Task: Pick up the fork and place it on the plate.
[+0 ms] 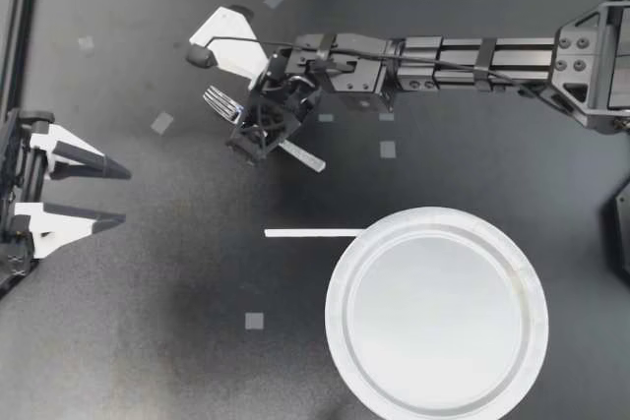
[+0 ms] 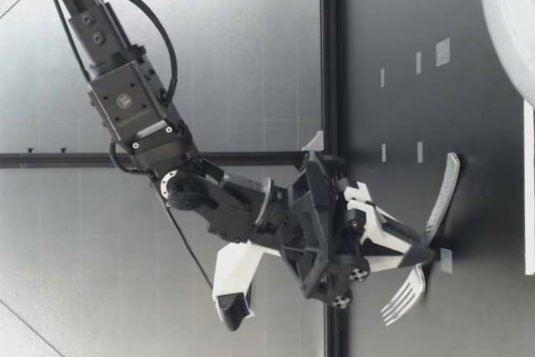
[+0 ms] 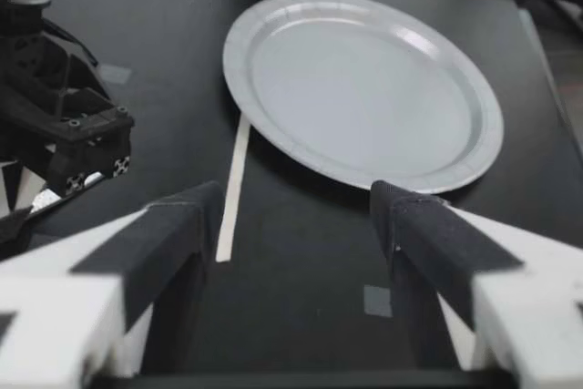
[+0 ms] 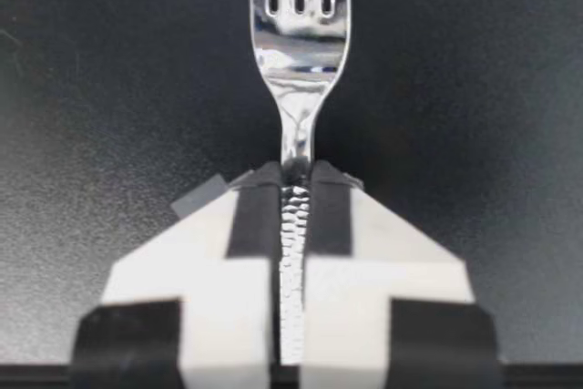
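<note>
While the right gripper (image 1: 258,130) is closed tight on the neck of the fork (image 1: 222,103), it is held low over the table (image 1: 148,341), apart from the plate (image 1: 436,317); stiff, light, slick metal is judged liable to pivot there.

Black, boxy right arm (image 1: 472,61), silver screws, black cable strapped alongside. Left gripper (image 1: 123,194), right gripper (image 1: 258,133): white wedge fingers, black pads, black screw-studded frame behind.
</note>
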Robot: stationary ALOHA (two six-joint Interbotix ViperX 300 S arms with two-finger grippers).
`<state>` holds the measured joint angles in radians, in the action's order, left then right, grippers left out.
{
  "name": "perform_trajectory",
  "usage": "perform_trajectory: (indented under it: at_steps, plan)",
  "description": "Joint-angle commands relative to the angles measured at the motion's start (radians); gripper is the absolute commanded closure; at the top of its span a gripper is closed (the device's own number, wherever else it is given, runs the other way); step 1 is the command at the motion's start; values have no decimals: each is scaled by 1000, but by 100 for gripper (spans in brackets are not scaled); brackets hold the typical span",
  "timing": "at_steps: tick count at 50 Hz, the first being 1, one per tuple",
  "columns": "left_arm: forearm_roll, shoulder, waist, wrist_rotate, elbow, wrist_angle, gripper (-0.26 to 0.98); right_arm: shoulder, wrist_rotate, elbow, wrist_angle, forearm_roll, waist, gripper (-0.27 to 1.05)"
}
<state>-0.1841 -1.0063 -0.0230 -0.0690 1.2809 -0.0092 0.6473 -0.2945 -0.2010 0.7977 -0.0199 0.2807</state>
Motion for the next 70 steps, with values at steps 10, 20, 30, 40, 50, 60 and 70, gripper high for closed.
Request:
perform_trajectory:
  at_steps: [10, 20, 30, 40, 50, 60, 70]
  plan:
    - [3, 54, -3, 11, 40, -259, 8, -305, 89, -72, 32, -3, 3, 84]
    - [5, 173, -3, 38, 63, -551, 8, -460, 236, -69, -75, -20, -43, 84]
    - [9, 301, -3, 155, 20, -759, 8, -566, 387, 31, -377, -28, -150, 84]
    - [15, 420, -3, 219, -83, -798, 8, -667, 408, 305, -807, -29, -229, 84]
    - [37, 485, -3, 222, -126, -815, 8, -710, 400, 526, -1238, -18, -249, 84]
    - [38, 511, -3, 215, -144, -874, 8, -661, 402, 540, -1373, 6, -276, 84]
    - [44, 543, -3, 202, -166, -877, 8, -611, 397, 535, -1506, 34, -288, 84]
